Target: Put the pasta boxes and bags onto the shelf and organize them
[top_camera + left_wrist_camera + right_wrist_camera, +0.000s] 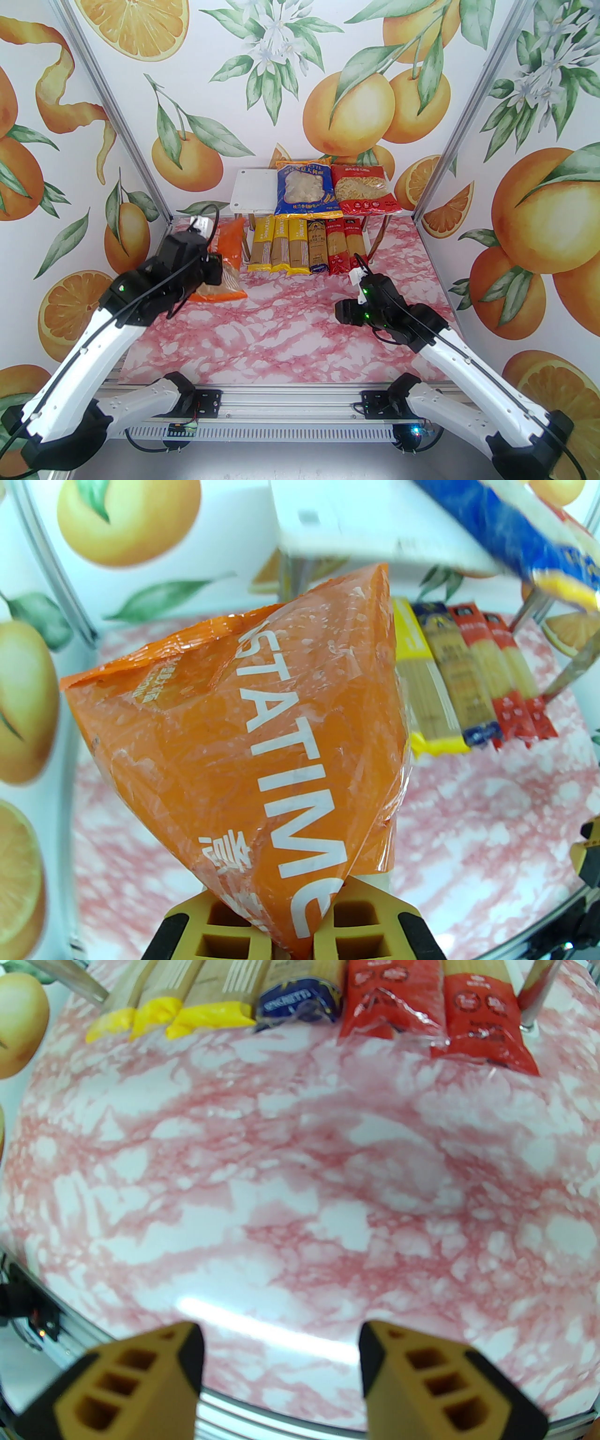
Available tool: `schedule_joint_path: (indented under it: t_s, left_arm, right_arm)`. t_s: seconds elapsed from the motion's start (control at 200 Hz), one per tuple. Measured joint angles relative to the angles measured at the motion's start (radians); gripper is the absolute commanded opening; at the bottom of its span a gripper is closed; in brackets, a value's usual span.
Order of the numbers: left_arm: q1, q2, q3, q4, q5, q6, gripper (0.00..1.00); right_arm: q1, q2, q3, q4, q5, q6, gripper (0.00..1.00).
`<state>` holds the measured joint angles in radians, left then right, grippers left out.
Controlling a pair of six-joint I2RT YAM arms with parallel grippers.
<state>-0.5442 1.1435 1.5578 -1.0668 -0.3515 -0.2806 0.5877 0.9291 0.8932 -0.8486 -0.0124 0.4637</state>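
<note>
Left of the white two-tier shelf (251, 192), the left gripper (288, 911) is clamped on the orange plastic pasta bag (243, 723) — the right gripper (281, 1349) hangs, jaws apart, over the pink marbled table (300, 1194).

1. We find the shelf (251, 190) at the back of the bench (290, 337).
2. On its top board, the middle bag (300, 190) touches the right-hand bag (363, 187).
3. Under that board, six spaghetti packs (302, 246) lie side by side, their ends jutting toward us.
4. Left of the shelf, a third bag (229, 262) sits in the left claw (290, 930).
5. The right claw (281, 1372) hangs before the packs, apart from them.
</note>
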Motion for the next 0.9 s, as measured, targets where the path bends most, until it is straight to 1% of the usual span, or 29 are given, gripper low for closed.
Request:
schedule_joint_path:
  t_s: [0.105, 0.33, 0.595, 0.721, 0.901]
  left_arm:
    - [0.052, 0.1, 0.148, -0.019, 0.03, 0.077, 0.0]
    - [0.111, 0.316, 0.47, -0.035, 0.104, 0.202, 0.0]
    - [0.167, 0.553, 0.832, -0.045, 0.193, 0.265, 0.0]
    - [0.18, 0.628, 0.923, -0.041, 0.229, 0.266, 0.0]
    - [0.188, 0.673, 0.935, -0.005, 0.281, 0.26, 0.0]
  right_arm:
    - [0.0, 0.014, 0.018, 0.005, -0.011, 0.0, 0.59]
    - [0.0, 0.034, 0.029, 0.016, -0.031, 0.0, 0.59]
    - [0.0, 0.065, 0.032, 0.034, -0.045, 0.0, 0.59]
    - [0.0, 0.079, 0.033, 0.041, -0.052, 0.0, 0.59]
    - [0.0, 0.096, 0.034, 0.042, -0.053, 0.0, 0.58]
